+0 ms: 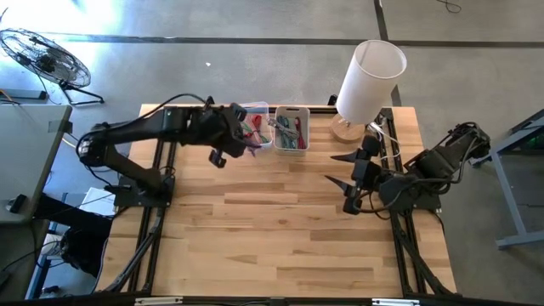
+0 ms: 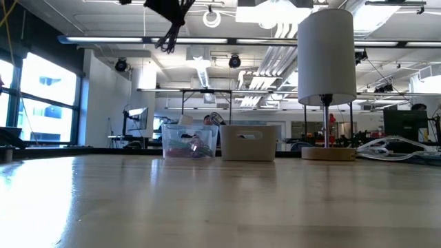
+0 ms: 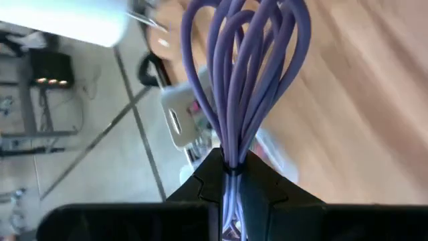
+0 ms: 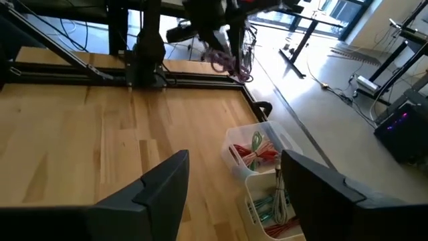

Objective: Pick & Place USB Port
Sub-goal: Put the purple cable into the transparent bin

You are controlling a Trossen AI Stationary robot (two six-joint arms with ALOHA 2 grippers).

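My left gripper (image 1: 246, 140) is raised above the table by the clear bin (image 1: 256, 127), shut on a bundle of purple USB cable (image 3: 244, 73). The right wrist view shows the purple cable (image 4: 226, 61) dangling in the air. The clear bin (image 4: 255, 148) holds red and green cables. Beside it, the white bin (image 1: 291, 130) holds teal and red cables. Both bins stand on the table near its far edge. My right gripper (image 1: 331, 167) waits open over the table's right side, touching nothing. My left gripper pinches the purple cable bundle between its two fingers at the gathered end of the loops (image 3: 231, 161), several strands together. The loops fan out beyond the fingertips. The bundle is lifted clear of the table and the bins.
A lamp with a white shade (image 1: 368, 78) stands on a round wooden base at the table's far right corner, close to my right arm. The low view shows both bins (image 2: 187, 141) and the lamp (image 2: 326, 58) along the far edge. Bare wood (image 1: 272, 229) fills the near half.
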